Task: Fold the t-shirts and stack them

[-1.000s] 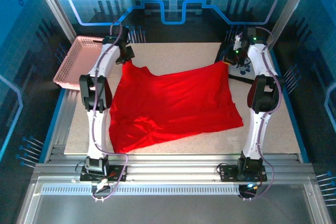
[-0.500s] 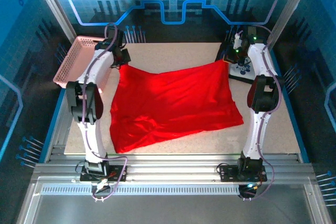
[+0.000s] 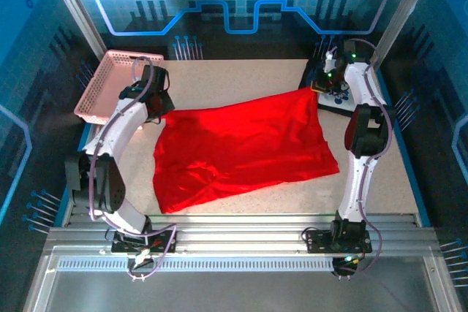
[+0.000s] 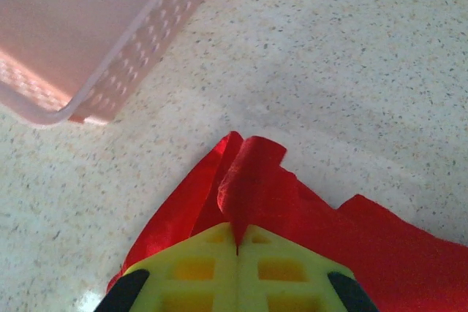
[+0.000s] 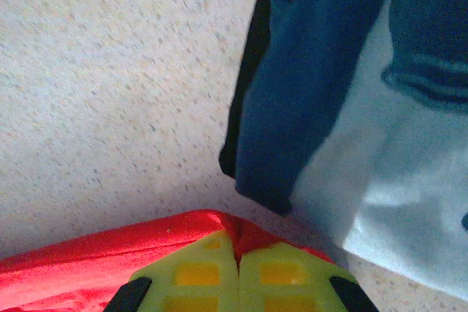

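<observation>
Near edge of the table [image 3: 241, 206]: bare speckled top between the arm bases and the cloth.

Just beyond, spread over the middle of the table: red shirt [image 3: 245, 144], plain side up, rumpled along its near left hem, smoother toward the right. Near left corner close to the near edge; right side stopping short of the right edge.

Far left corner of the shirt: pinched in the left gripper [image 3: 165, 112]. From the left wrist, yellow-green fingers [image 4: 197, 268] pressed together with no gap, a bunched peak of red shirt [image 4: 256, 188] standing up between the tips of the left gripper [image 4: 237, 242], bare table [image 4: 351, 56] beyond it.

Far right corner of the shirt: pinched in the right gripper [image 3: 319, 87]. From the right wrist, fingers [image 5: 194, 275] likewise closed flush at the right gripper [image 5: 235, 253], a small fold of red shirt [image 5: 110, 261] caught at the tips, table [image 5: 110, 71] to the left.

Just past that corner, at the far right of the table: navy shirt [image 3: 333, 99], lying beside the red one, whether touching it unclear from above. Up close, navy shirt [image 5: 307, 85] dark blue with a pale printed patch, its edge near the red fold.

Farthest, off the far left corner of the table: pink basket [image 3: 102, 85], tilted. From the left wrist, basket [image 4: 110, 27] near the pinched corner but apart from it.
</observation>
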